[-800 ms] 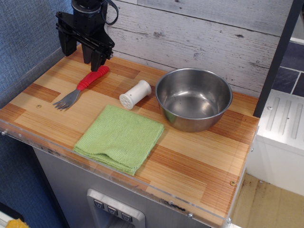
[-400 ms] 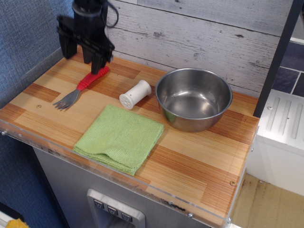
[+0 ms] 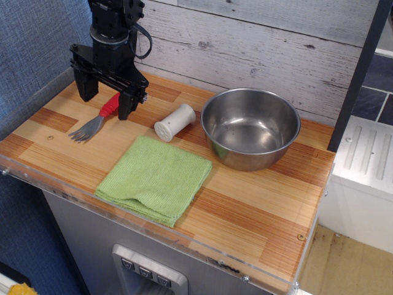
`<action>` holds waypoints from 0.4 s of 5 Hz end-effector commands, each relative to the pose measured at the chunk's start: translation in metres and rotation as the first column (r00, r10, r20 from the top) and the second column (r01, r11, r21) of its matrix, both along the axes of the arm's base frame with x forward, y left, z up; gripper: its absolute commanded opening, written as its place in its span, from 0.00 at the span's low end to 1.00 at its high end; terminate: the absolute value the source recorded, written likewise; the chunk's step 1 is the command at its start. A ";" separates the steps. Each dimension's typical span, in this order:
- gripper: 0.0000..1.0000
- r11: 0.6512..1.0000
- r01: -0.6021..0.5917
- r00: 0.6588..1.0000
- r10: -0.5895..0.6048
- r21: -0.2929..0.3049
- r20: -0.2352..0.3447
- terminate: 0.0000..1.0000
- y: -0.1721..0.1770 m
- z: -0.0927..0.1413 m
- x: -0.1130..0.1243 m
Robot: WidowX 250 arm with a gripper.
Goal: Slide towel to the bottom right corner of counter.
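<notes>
The light green folded towel (image 3: 155, 179) lies flat on the striped wood counter (image 3: 258, 215), near its front edge and left of centre. My black gripper (image 3: 105, 103) hangs open and empty above the back left of the counter, its two fingers spread on either side of a fork's red handle. It is behind and to the left of the towel, well apart from it. The counter's bottom right corner (image 3: 288, 270) is bare wood with the clear edge strip.
A grey fork with a red handle (image 3: 95, 120) lies under the gripper. A white shaker (image 3: 174, 121) lies on its side behind the towel. A steel bowl (image 3: 250, 127) stands at the back right. A white ribbed surface (image 3: 368, 153) lies right of the counter.
The gripper has come down and forward a little, from the back left corner to over the fork's handle. Towel, shaker and bowl have not moved.
</notes>
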State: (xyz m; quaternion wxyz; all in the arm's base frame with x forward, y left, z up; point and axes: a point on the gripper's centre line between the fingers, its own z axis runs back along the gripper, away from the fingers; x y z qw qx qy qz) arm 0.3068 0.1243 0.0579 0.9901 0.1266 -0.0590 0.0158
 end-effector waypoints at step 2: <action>1.00 0.995 0.095 0.992 -0.091 -0.042 0.089 0.00 -0.049 0.025 -0.018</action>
